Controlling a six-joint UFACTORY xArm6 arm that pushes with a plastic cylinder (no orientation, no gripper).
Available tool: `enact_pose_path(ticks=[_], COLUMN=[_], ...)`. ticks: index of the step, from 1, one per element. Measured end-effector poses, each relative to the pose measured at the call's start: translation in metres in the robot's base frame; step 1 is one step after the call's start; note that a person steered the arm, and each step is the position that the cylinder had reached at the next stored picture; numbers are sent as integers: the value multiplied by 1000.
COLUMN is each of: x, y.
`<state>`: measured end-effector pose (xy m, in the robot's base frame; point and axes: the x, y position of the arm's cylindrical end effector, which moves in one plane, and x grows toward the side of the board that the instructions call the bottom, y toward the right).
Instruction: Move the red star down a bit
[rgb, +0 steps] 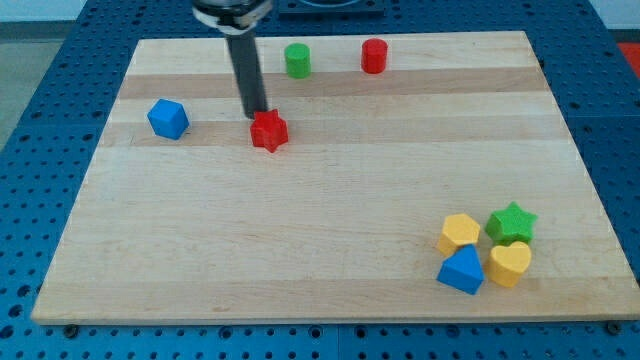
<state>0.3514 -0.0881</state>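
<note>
The red star (269, 131) lies on the wooden board in the upper left part of the view. My dark rod comes down from the view's top, and my tip (255, 113) stands just above and slightly left of the star, touching or almost touching its upper edge.
A blue cube (168, 119) lies to the star's left. A green cylinder (297, 60) and a red cylinder (374, 56) stand near the board's top edge. At the lower right cluster a yellow hexagon (460, 232), a green star (511, 222), a yellow heart (510, 263) and a blue triangle (461, 271).
</note>
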Motion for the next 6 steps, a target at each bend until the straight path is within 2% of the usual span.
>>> enact_pose_path(ticks=[4,6], x=[13,47], y=[-2,-14])
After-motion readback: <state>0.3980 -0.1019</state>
